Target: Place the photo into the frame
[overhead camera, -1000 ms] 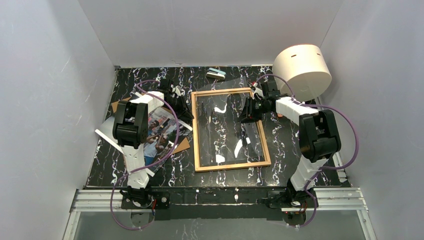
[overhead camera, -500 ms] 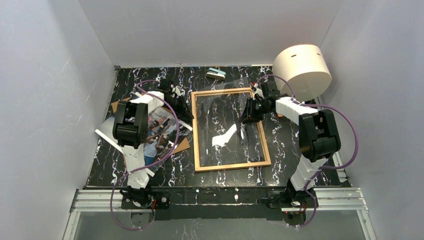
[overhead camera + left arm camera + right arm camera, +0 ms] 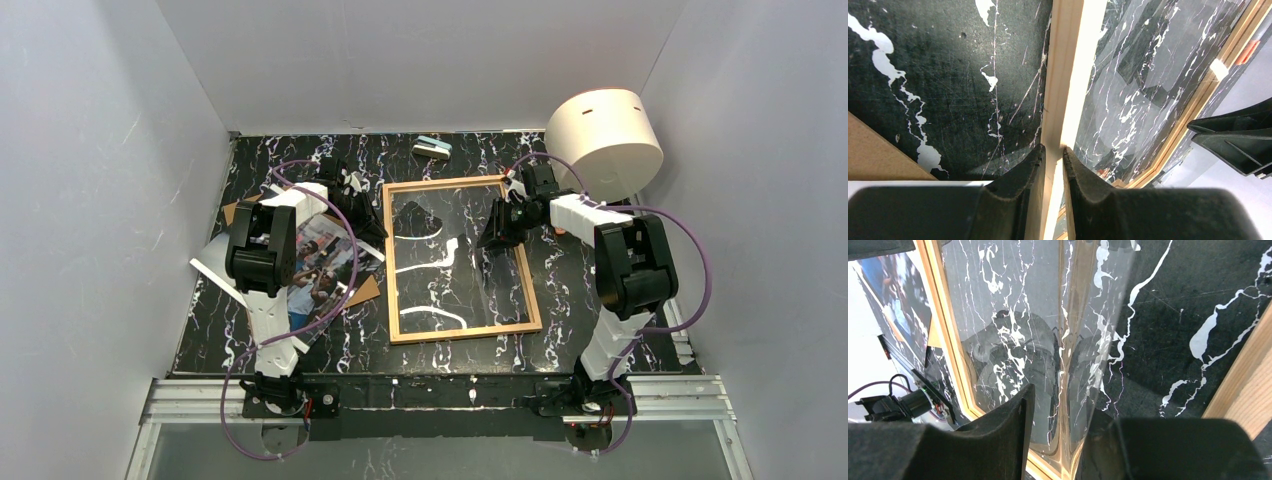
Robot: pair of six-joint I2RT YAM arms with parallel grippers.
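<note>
The frame (image 3: 390,262), thin light wood, lies flat in the middle of the black marbled table. My left gripper (image 3: 366,216) (image 3: 1054,150) is shut on its left rail (image 3: 1068,75), one finger on each side. The photo (image 3: 322,262) lies face up to the left of the frame, partly under my left arm, and shows in the right wrist view (image 3: 893,290). My right gripper (image 3: 497,232) (image 3: 1060,435) is over the frame's right side. Its jaws stand apart astride the edge of the clear pane (image 3: 1013,315), with a gap beside the pane.
A brown backing board (image 3: 366,291) lies under the photo. A large white cylinder (image 3: 605,140) stands at the back right. A small grey-teal object (image 3: 432,148) sits at the table's back edge. White walls close in on three sides.
The clear pane's raised far edge no longer shows beyond the frame's back rail, and the reflections on it have shifted. The left arm has not moved; the right gripper has barely shifted.
</note>
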